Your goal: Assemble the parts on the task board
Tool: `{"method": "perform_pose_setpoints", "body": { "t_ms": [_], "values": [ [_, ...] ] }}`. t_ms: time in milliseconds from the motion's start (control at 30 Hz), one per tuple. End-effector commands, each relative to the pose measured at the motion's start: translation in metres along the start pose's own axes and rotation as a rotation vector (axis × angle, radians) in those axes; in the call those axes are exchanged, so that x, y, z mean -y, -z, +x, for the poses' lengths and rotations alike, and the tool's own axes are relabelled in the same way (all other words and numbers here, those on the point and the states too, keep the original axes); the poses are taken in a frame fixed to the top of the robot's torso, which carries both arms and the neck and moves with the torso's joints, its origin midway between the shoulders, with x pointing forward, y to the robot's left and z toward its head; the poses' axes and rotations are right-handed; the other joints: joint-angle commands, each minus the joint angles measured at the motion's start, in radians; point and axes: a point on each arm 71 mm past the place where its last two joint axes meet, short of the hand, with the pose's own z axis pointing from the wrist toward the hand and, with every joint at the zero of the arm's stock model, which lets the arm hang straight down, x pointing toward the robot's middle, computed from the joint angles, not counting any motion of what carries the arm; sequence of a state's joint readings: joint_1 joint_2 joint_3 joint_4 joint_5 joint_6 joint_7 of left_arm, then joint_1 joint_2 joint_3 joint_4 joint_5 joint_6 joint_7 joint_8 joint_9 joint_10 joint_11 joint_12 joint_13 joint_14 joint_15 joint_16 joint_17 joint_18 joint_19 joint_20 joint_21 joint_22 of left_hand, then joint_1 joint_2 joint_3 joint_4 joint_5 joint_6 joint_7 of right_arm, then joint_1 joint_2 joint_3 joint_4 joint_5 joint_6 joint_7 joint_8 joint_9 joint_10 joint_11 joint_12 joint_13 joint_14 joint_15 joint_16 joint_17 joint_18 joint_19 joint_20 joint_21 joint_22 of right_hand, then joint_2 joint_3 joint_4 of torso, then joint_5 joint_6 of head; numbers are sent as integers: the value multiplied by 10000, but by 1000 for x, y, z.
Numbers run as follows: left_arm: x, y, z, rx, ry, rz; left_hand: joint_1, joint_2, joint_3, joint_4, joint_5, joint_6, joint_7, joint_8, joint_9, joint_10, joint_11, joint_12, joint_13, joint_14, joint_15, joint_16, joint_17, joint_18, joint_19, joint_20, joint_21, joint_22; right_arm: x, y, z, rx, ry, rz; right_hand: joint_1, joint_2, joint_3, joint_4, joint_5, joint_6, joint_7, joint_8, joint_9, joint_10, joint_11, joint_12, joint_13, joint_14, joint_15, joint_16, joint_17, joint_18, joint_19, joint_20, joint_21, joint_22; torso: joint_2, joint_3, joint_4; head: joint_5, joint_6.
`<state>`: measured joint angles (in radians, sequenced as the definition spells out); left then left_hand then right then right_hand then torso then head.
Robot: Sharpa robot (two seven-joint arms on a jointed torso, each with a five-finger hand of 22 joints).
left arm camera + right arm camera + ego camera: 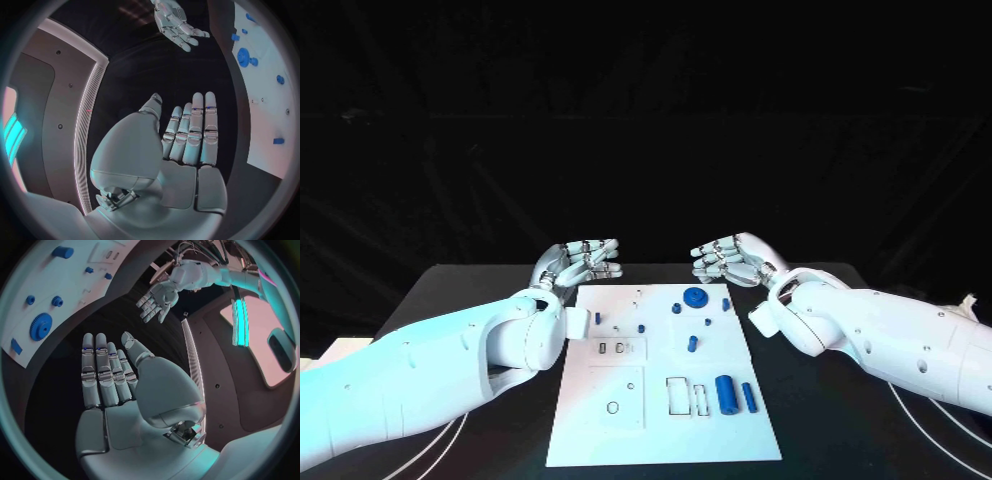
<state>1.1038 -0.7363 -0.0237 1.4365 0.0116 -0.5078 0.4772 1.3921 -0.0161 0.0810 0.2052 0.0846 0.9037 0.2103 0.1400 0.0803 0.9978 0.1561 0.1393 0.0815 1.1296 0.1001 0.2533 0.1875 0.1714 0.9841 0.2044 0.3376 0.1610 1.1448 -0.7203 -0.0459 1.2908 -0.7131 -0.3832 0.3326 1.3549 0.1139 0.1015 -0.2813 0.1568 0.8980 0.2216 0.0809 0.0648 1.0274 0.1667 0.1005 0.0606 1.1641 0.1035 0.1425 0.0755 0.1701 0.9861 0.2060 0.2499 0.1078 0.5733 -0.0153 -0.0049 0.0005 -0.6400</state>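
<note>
While both hands wait open and hold nothing, left hand (580, 260) and right hand (731, 257) sit past the board (661, 440), leaving the blue parts (727, 389) easy to reach.

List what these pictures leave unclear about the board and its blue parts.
- Small blue parts at the task board's far end: too small in the head view to tell their shapes.
- Board's near end: cut off by the circle's rim in the left wrist view.
- Whether the big blue cylinder lies loose or sits in a recess: not clear from above.
- Left hand and right hand are both open, hiding nothing.
</note>
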Motion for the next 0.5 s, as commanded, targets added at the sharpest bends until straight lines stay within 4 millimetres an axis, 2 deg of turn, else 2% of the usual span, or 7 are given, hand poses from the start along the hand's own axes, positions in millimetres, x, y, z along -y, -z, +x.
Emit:
{"method": "perform_pose_setpoints", "body": {
  "t_ms": [33, 133, 300, 433, 500],
  "values": [
    [6, 5, 4, -398, 134, -3, 158, 24, 29, -209, 48, 941, -222, 51, 5, 1216, -318, 9, 73, 1418, -423, 500, 837, 116, 1365, -406, 678, 289, -8, -1, 0, -396, 2672, -561, 99, -371, 300, -57, 36, 773, -170, -84, 17, 882, -323, -167, 18, 1690, -499, 327, 273, 123, 1213, -584, 1029, 452, 297, -24, 54, -71, 84],
    [10, 12, 9, -595, 329, -49, 128, 9, 21, -212, 44, 971, -219, -30, -25, 1260, -322, -113, 65, 1513, -449, 588, 1091, 102, 1448, -443, 787, 355, -10, -2, -4, -518, 3293, -432, 12, -456, 323, -28, 66, 856, -243, -131, 15, 1054, -407, -259, 27, 2118, -619, 423, 444, 103, 1407, -730, 1444, 683, 440, -47, 107, -107, 159],
    [19, 23, 18, -928, 678, -136, 95, -6, 4, -220, 46, 961, -188, -132, -57, 1235, -282, -259, 56, 1305, -397, 528, 1301, 72, 1326, -423, 802, 384, -15, -7, -14, -690, 4289, -143, -94, -560, 355, -25, 104, 1042, -381, -139, 22, 1453, -578, -302, 50, 3039, -881, 829, 912, 110, 1872, -992, 2289, 1153, 712, -136, 226, -223, 265],
    [26, 31, 23, -1171, 855, -166, 88, -7, 0, -226, 45, 959, -179, -160, -64, 1231, -273, -298, 56, 1267, -388, 523, 1369, 70, 1298, -417, 814, 397, -20, -11, -18, -1047, 5224, 33, -217, -615, 396, -9, 192, 1195, -489, -138, 25, 1712, -701, -327, 61, 3452, -1039, 1404, 1417, 110, 2164, -1149, 2922, 1512, 887, -170, 302, -292, 298],
    [28, 35, 26, -1269, 976, -212, 87, -7, -2, -232, 44, 950, -172, -182, -70, 1218, -266, -326, 55, 1263, -386, 534, 1418, 70, 1293, -414, 832, 410, -22, -13, -17, -1315, 5692, 218, -265, -670, 463, -22, 473, 1246, -510, -150, 21, 1723, -722, -364, 52, 3439, -1054, 1666, 1671, 99, 2101, -1193, 3141, 1654, 985, -180, 342, -316, 309]
  ]
}}
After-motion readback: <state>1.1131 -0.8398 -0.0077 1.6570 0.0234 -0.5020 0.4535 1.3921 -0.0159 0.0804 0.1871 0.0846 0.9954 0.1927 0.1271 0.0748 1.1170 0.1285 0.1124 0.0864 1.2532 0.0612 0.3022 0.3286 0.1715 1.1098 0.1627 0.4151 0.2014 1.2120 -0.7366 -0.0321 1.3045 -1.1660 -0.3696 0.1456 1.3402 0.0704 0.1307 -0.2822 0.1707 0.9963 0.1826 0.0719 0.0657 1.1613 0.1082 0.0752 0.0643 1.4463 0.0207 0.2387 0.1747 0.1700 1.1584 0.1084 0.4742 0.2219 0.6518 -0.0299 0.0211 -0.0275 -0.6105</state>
